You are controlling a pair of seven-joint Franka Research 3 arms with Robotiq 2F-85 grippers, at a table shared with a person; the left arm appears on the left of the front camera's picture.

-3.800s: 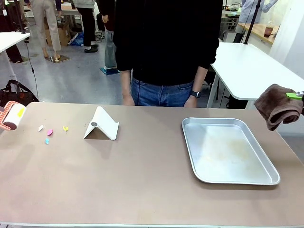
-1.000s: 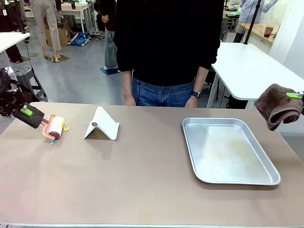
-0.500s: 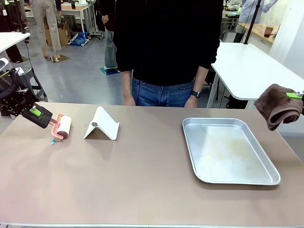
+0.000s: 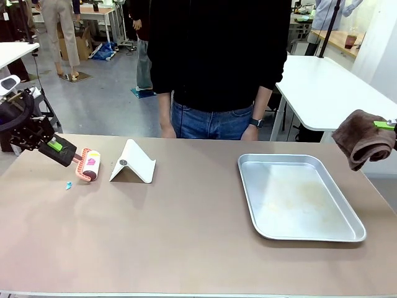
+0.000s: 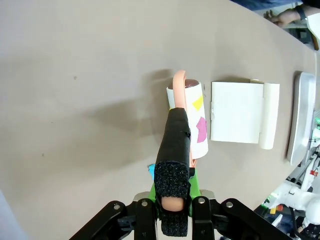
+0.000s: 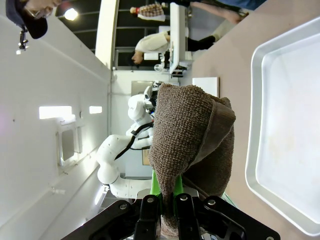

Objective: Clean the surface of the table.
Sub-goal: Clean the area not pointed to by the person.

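Entry, the surface (image 4: 186, 242): wide beige-brown top, spanning the front view from our side to the person standing at the far edge. Left hand (image 4: 60, 151): pinched tight on the padded handle of a lint roller (image 4: 89, 164), which sits low at the left end of the surface; we cannot tell whether the drum presses down or hangs just above. The drum carries a yellow and a pink scrap on its sheet. A blue scrap (image 4: 69, 184) lies loose on the surface beside the roller, on our side of it and off the drum's line. Hazard one, in our judgement: a straight stroke passes the scrap by, leaving it where it lies. A white folded stand (image 4: 132, 162) is just beside the drum's far end. Hazard two: any push toward it would nudge or tip the stand, which looks light. Hazard three: a tilted drum touches by one edge only and lifts nothing. Right hand (image 4: 384, 126): clamped on a brown cloth (image 4: 363, 143), held up at the right edge. The silver tray (image 4: 245, 186) lies between the cloth and the bare middle. Hazard four: a low sweep from the right would catch the tray's rim and drag it
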